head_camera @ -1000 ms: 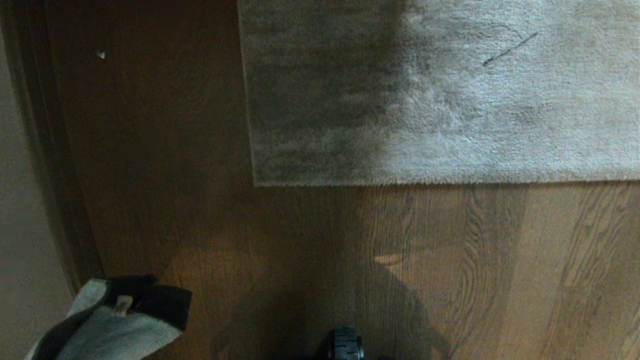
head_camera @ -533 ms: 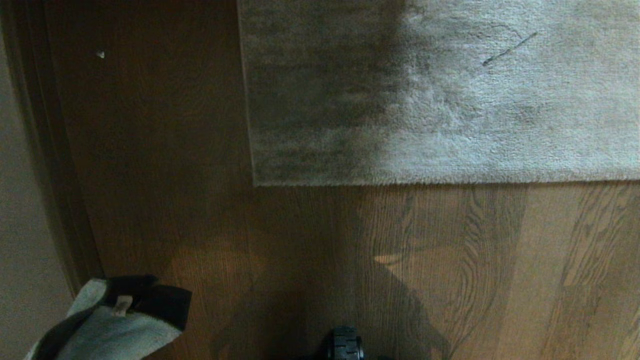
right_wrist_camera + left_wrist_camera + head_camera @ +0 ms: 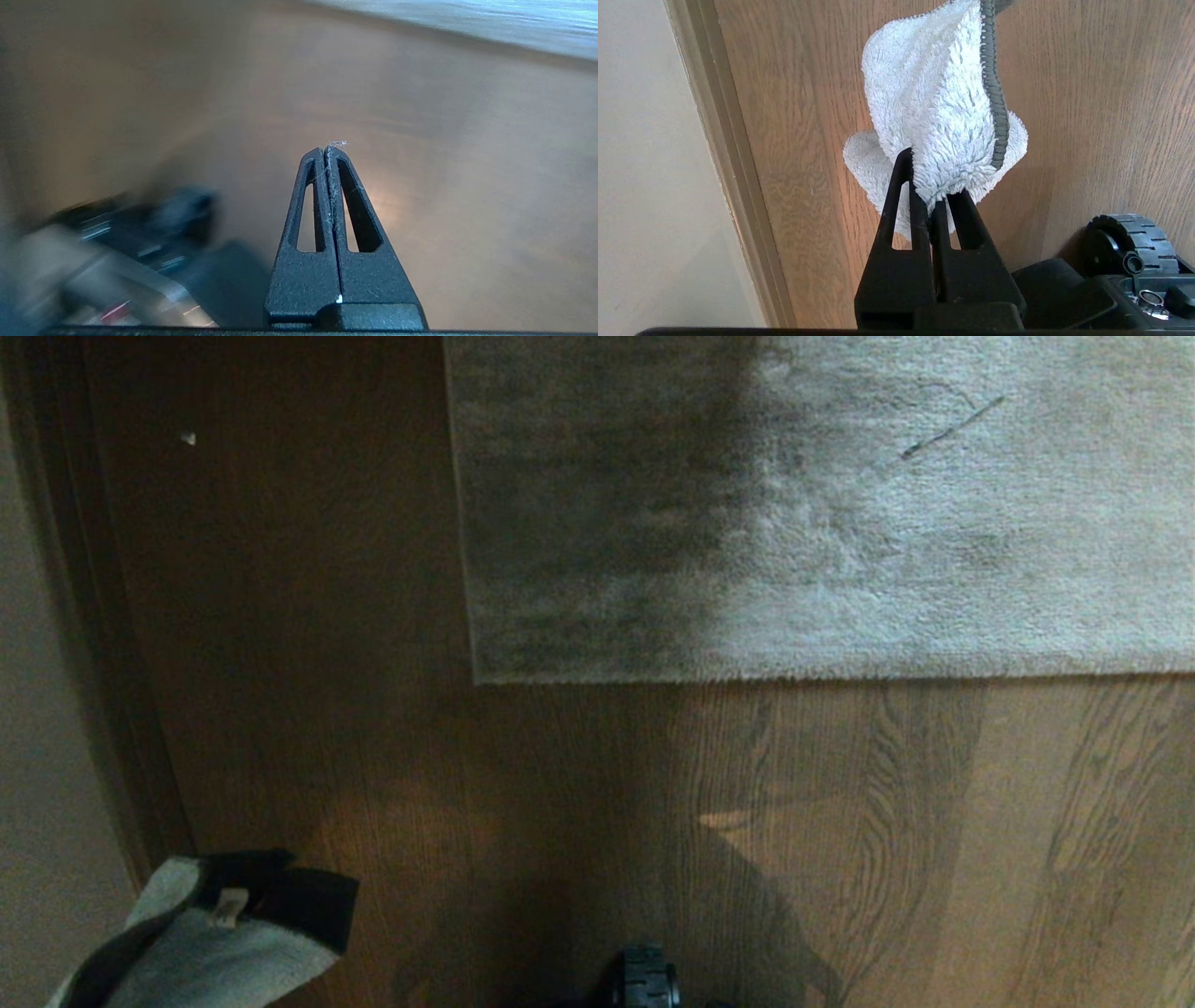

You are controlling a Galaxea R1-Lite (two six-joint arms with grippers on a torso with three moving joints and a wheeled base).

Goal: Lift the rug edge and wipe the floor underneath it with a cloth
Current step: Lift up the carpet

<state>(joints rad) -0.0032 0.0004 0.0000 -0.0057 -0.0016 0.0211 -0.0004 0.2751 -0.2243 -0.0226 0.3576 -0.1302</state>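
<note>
Brown wood-grain plank floor (image 3: 840,840) fills the near ground, with a pale wall and wooden baseboard (image 3: 103,644) running along the left. The straight border and square corner of the plush grey-beige rug edge (image 3: 709,674) lie flat ahead. The left claw (image 3: 930,196) is clamped on the soft pale grey-green cloth (image 3: 938,107) hanging low left. The right claw (image 3: 327,150) is pressed together, empty, over bare floor.

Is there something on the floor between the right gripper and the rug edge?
Nothing visible. The right gripper is shut and empty above bare floor, and the rug edge lies flat ahead. The left gripper holds the cloth off to the left by the baseboard.
</note>
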